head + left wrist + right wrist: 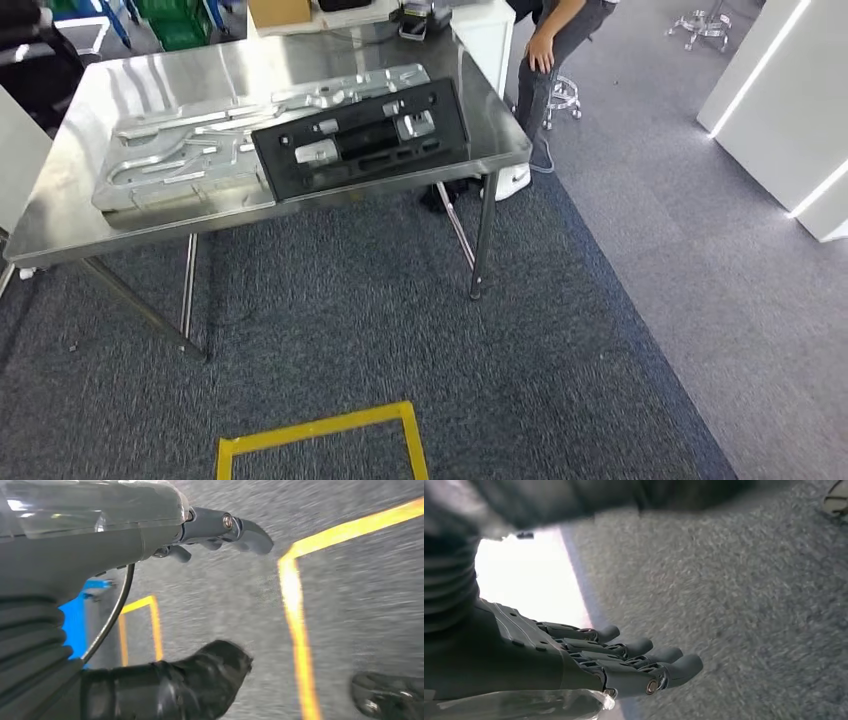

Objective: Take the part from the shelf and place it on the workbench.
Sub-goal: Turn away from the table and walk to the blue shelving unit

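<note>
Fingers (644, 657) of the right hand (549, 665) lie stretched out side by side, close together, with nothing between them; grey carpet (734, 595) lies beyond them. Left hand (150, 535): its fingers (235, 530) are extended and slightly bent, also holding nothing, over carpet marked with yellow tape lines (295, 615). This wrist picture is motion-blurred, so I read no finer detail from it.

From the head view I log a steel worktop (70, 215) on thin metal legs. On it lies the part (362, 137), a flat black panel with silver fittings, resting near the front edge and partly overlapping a large silver stamped sheet (190, 140) beside it. A person (555, 50) stands past the far right corner of the worktop, next to a stool (565, 97). A yellow tape square (320, 440) marks the carpet on the near side.
</note>
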Tool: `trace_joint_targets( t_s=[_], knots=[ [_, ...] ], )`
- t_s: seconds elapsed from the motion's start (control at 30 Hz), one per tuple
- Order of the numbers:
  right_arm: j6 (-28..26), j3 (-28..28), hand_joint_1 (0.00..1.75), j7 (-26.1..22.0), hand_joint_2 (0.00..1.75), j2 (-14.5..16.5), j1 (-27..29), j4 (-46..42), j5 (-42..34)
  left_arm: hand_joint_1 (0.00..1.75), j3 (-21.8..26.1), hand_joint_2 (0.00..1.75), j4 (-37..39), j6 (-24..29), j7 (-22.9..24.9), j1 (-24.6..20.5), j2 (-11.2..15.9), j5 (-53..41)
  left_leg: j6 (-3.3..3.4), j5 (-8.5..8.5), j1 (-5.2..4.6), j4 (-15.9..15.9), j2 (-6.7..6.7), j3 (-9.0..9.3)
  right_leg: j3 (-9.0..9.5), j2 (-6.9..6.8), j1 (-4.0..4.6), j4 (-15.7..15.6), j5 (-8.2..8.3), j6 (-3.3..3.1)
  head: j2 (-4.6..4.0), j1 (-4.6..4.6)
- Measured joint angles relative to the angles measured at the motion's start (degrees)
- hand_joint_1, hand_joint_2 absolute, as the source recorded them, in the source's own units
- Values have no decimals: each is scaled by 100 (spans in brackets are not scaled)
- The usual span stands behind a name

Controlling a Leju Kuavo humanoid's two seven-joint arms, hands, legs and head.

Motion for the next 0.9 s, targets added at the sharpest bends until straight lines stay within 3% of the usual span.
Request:
trace_joint_targets(
  t_s=[0.07,0.1,0.13,0.17,0.2,0.23,0.3,0.33,0.37,0.43,0.47,0.5,0.57,0.6,0.63,0.67,0.7,0.73,0.77,0.83,0.87,0.9],
  knots=[
    [5,-8,0,-111,0,18,0,5,22,0,-1,0,0,-5,25,-30,-9,-10,14,-758,-20,784,6,-156,-198,-15,36,6,164,-58,0,-2],
    [9,-9,0,-157,0,26,0,7,32,0,-2,0,0,-5,35,-52,-14,-13,20,-980,-34,1189,6,-185,-305,-20,59,16,246,-65,0,-1],
    [20,-10,0,-187,0,31,-2,8,40,0,-3,0,0,-5,43,-81,-20,-13,36,-1029,-51,1470,6,-131,-413,-30,82,33,325,-67,1,0],
    [41,-10,0,-206,0,34,-5,9,47,0,-3,0,0,-5,51,-113,-31,-12,63,-958,-70,1578,6,12,-519,-40,101,53,400,-65,1,0],
    [72,-10,0,-210,0,35,-10,10,51,0,-4,0,0,-6,57,-145,-43,-11,103,-835,-92,1480,6,258,-620,-49,118,76,470,-60,1,-1],
    [110,-10,0,-204,0,35,-21,12,55,0,-4,0,0,-11,63,-181,-53,-9,159,-757,-120,1183,3,610,-705,-57,128,99,535,-53,1,-1],
    [182,-12,0,-180,0,47,-43,14,57,0,-5,0,-3,-40,83,-256,-50,-5,275,-900,-193,290,1,1393,-822,-67,152,134,654,-12,1,6],
    [203,-15,0,-163,0,52,-51,14,58,0,-6,0,-5,-60,97,-291,-44,-3,315,-1013,-227,-61,0,1640,-853,-74,153,131,719,19,1,14],
    [214,-22,0,-145,0,58,-53,15,58,0,-7,0,-7,-80,110,-316,-38,-1,345,-1082,-255,-278,3,1758,-870,-82,150,108,789,58,1,20],
    [215,-52,0,-107,0,57,-39,32,61,0,-7,0,-7,-104,127,-333,-37,9,396,-978,-261,-395,22,1688,-910,-79,132,56,892,137,1,31],
    [217,-71,0,-87,0,57,-31,42,64,0,-7,0,-7,-111,133,-330,-37,15,438,-892,-253,-423,40,1628,-947,-64,123,93,789,168,1,31],
    [228,-85,0,-62,0,57,-19,52,74,0,-7,0,-7,-117,136,-316,-37,20,477,-795,-242,-448,60,1549,-1000,-48,117,232,552,191,0,34],
    [278,-96,0,-6,0,64,-2,62,103,0,-8,0,-7,-126,134,-279,-37,21,534,-632,-241,-453,83,1367,-1111,-31,98,799,-130,223,1,33],
    [303,-96,0,21,44,70,6,67,120,0,-9,0,-7,-130,132,-260,-37,20,540,-554,-246,-441,86,1266,-1144,-30,94,1145,-354,240,1,32],
    [321,-96,0,40,87,75,9,71,130,0,-9,0,-7,-131,130,-249,-37,19,534,-480,-250,-422,86,1158,-1137,-29,91,1420,-412,256,1,31],
    [330,-96,0,51,131,78,7,74,137,0,-9,0,-7,-134,131,-243,-37,14,520,-409,-252,-393,73,1044,-1065,-25,89,1561,-331,264,1,31],
    [338,-96,0,51,175,79,4,75,139,0,-10,0,-7,-143,136,-245,-38,7,501,-344,-253,-357,55,924,-901,-15,87,1516,-170,262,2,29],
    [350,-97,0,33,175,79,1,74,135,0,-15,0,-7,-151,144,-258,-41,-2,477,-284,-252,-313,26,811,-637,26,87,1278,-30,246,1,30],
    [364,-101,0,-1,175,77,-1,73,128,0,-23,0,-7,-160,155,-283,-52,-15,451,-232,-257,-268,-10,706,-287,109,92,885,6,217,1,31],
    [396,-119,0,-89,175,74,3,72,113,0,-57,0,-7,-161,183,-350,-83,-43,393,-121,-265,-204,-80,566,264,253,104,107,-139,155,0,30],
    [409,-129,0,-118,175,74,4,73,111,0,-81,0,-7,-156,202,-374,-98,-56,359,-58,-267,-202,-117,529,380,276,117,-101,-210,127,0,30],
    [417,-136,0,-134,175,76,2,74,115,0,-104,0,-7,-151,226,-385,-108,-64,323,9,-267,-216,-159,513,381,245,125,-180,-214,98,-1,29]
  ],
)
